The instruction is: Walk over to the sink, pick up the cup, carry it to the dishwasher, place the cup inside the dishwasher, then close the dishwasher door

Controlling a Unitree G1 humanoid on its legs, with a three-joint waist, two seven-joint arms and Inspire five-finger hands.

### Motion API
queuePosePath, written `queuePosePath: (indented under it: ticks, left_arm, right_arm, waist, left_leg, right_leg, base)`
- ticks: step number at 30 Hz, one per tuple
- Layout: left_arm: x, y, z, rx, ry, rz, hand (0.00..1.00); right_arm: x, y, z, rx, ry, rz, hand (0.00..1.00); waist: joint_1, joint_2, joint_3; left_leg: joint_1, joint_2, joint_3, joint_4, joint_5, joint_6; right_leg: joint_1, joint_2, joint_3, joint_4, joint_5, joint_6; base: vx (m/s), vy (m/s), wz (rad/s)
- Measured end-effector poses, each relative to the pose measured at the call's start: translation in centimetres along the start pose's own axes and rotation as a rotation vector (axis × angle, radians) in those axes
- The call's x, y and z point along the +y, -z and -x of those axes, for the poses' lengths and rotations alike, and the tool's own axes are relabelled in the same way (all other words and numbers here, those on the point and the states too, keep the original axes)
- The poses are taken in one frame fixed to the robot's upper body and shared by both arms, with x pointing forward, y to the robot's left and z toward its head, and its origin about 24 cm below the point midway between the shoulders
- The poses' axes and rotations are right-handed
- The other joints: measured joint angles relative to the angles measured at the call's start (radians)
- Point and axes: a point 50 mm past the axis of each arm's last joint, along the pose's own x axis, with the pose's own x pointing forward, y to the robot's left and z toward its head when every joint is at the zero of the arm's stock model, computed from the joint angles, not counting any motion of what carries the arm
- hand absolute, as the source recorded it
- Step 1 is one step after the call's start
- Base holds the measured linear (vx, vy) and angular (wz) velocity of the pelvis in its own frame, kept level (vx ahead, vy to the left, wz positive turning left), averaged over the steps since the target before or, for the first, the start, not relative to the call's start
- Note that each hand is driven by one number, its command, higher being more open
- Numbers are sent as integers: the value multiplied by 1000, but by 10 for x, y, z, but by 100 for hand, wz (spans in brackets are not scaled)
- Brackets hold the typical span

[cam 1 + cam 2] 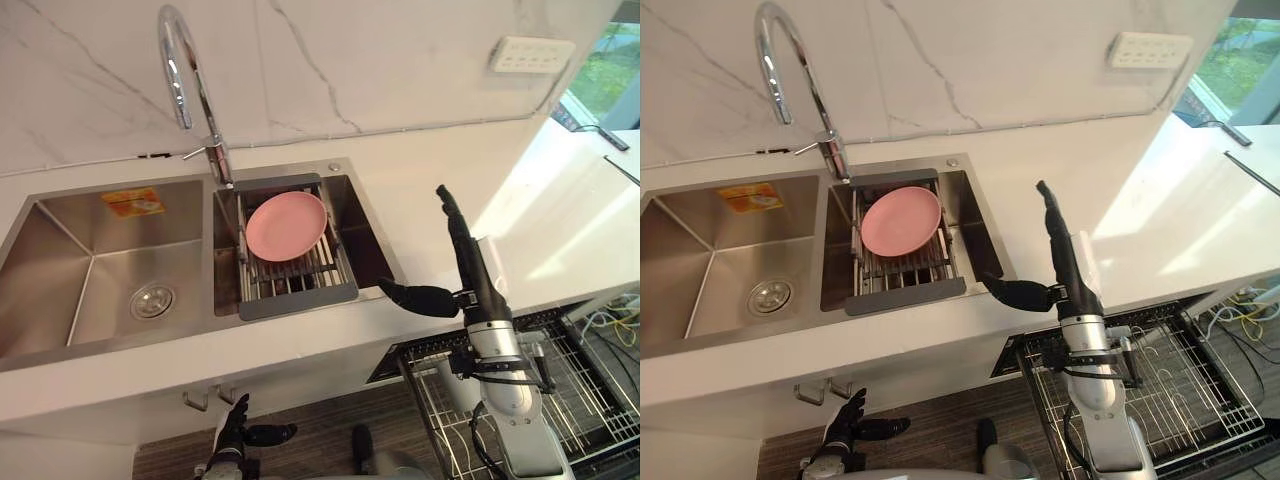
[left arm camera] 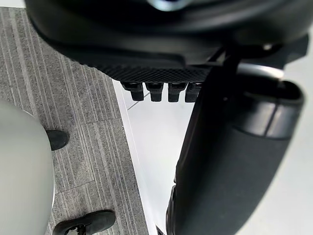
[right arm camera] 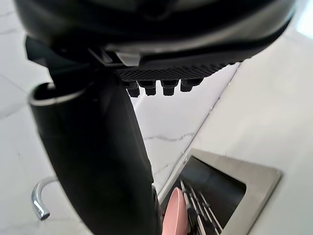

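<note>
Step in hand, as I judge it: robot stands at the sink, cup pick-up not yet made.

Left hand (image 1: 845, 425) hangs low, below the front edge of the countertop (image 1: 440, 160), fingers straight and loose, holding nothing.

Left basin (image 1: 60, 290): bare steel, drain (image 1: 152, 300) at its middle, an orange sticker (image 1: 132, 202) on its back wall. Faucet (image 1: 185, 85) rises from the sink's back edge between the basins.

Right basin (image 1: 370, 240): a drying rack (image 1: 300, 290) spans it, and a pink plate (image 1: 287, 223) leans in the rack. Where the cup sits I cannot tell; neither hand has it.

Right hand (image 1: 476, 275) is raised above the countertop just beside the sink's front right corner. Fingers straight and pointing up toward the wall, thumb stuck out toward the basin, palm empty.

The pulled-out dishwasher rack (image 1: 570, 390) lies below the countertop's front edge, at the right.

Next move, my estimate: find the cup, swing the right hand over the basin, tip it down and curl the fingers round the cup. The rack and plate crowd that basin, so the approach needs care.
</note>
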Motion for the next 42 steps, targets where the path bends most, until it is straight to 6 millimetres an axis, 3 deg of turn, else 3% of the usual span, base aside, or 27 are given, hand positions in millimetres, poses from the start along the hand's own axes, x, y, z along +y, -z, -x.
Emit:
queuePosePath:
  ticks: [4, 12, 15, 18, 26, 39, 42]
  left_arm:
    - [0, -2, 0, -8, 1, 1, 100]
    - [1, -11, -2, -50, -7, 24, 100]
    - [3, -12, -2, -56, -9, 23, 100]
    - [6, -14, -2, -73, -16, 19, 100]
    - [6, -19, -3, -91, -18, 21, 100]
    - [5, -25, -3, -119, -29, 25, 100]
    - [3, -29, -4, -131, -25, 19, 100]
  right_arm:
    - [7, 0, -17, -33, -58, 9, 100]
    - [2, 3, -44, -69, -97, 117, 100]
    - [1, 4, -54, -77, -89, 176, 100]
    - [-1, 6, -57, -81, -86, 238, 100]
    - [-3, 21, -63, -38, -72, 437, 100]
    - [-3, 9, -82, -98, 55, 598, 100]
    - [-11, 5, -87, -105, 123, 612, 100]
  waist:
    - [16, 0, 0]
    - [58, -10, 8]
    - [58, -16, 13]
    - [61, -27, 22]
    - [65, -27, 28]
    - [72, -21, 60]
    - [72, -16, 78]
  left_leg:
    - [-32, 0, -20, 6, 4, -6]
    - [-88, 3, -55, 19, 16, -13]
    - [-98, 4, -68, 25, 16, -13]
    - [-112, 3, -74, 27, 16, -13]
    - [-142, -1, -103, 37, 19, -16]
    - [-176, -3, -116, 38, 33, -24]
    - [-187, -3, -132, 34, 42, -23]
  right_leg:
    - [-22, -2, -25, 9, -5, -4]
    - [-53, -13, -83, 48, -35, -9]
    - [-55, -15, -95, 51, -40, -10]
    - [-71, -17, -99, 69, -49, -10]
    - [-90, -26, -123, 84, -58, -10]
    - [-119, -30, -135, 98, -61, -14]
    - [-121, -32, -147, 98, -67, -11]
  base:
    - [30, -5, 18]
    - [0, -12, 25]
    - [-25, -21, 13]
    - [-36, -18, 6]
    - [-6, -6, 10]
    - [-13, -7, 3]
    - [-52, -24, 14]
